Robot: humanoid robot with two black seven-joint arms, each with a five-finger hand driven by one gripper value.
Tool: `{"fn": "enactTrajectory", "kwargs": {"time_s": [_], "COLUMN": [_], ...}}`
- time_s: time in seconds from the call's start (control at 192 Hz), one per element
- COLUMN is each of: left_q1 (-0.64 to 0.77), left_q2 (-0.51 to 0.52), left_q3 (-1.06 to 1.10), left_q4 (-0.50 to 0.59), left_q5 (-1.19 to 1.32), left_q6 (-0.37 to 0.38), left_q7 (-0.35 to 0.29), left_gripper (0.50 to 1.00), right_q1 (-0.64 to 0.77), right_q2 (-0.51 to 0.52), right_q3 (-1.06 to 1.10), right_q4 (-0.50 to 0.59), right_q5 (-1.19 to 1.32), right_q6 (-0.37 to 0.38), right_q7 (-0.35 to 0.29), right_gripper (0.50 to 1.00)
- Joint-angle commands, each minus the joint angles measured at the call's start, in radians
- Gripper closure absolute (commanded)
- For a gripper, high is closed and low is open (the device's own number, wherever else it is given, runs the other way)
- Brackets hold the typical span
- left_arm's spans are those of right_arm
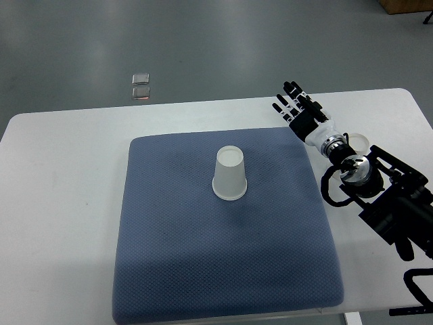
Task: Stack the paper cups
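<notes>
A white paper cup (230, 175) stands upside down near the middle of the blue mat (176, 257). It looks like one cup, though I cannot tell if another is nested inside. My right hand (295, 107) hovers over the mat's far right corner, well to the right of the cup and apart from it. Its black fingers (289, 88) are stretched out and hold nothing. The right arm (379, 193) runs in from the lower right edge. No left arm shows.
The mat lies on a white table (61, 203) whose far edge runs just behind my hand. Beyond it, on the grey floor, sits a small clear object (141, 88). A brown box corner (406, 5) shows at the top right.
</notes>
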Motion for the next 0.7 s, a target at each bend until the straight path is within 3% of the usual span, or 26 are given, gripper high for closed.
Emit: {"fn": "enactTrajectory", "kwargs": {"time_s": [0.0,0.697], "left_q1": [0.000,0.002], "left_q2": [0.000,0.000], "left_q3": [0.000,-0.001], "left_q4": [0.000,-0.008], "left_q5": [0.000,0.000], "left_q6": [0.000,0.000], "left_q7": [0.000,0.000], "left_gripper": [0.500,0.500], "right_q1": [0.000,0.058], "right_q2": [0.000,-0.029], "right_q3": [0.000,-0.023], "right_q4": [0.000,0.000], "right_q5": [0.000,-0.107], "right_q6": [0.000,0.002], "right_q7": [0.000,-0.006], "right_gripper": [0.585,0.587]}}
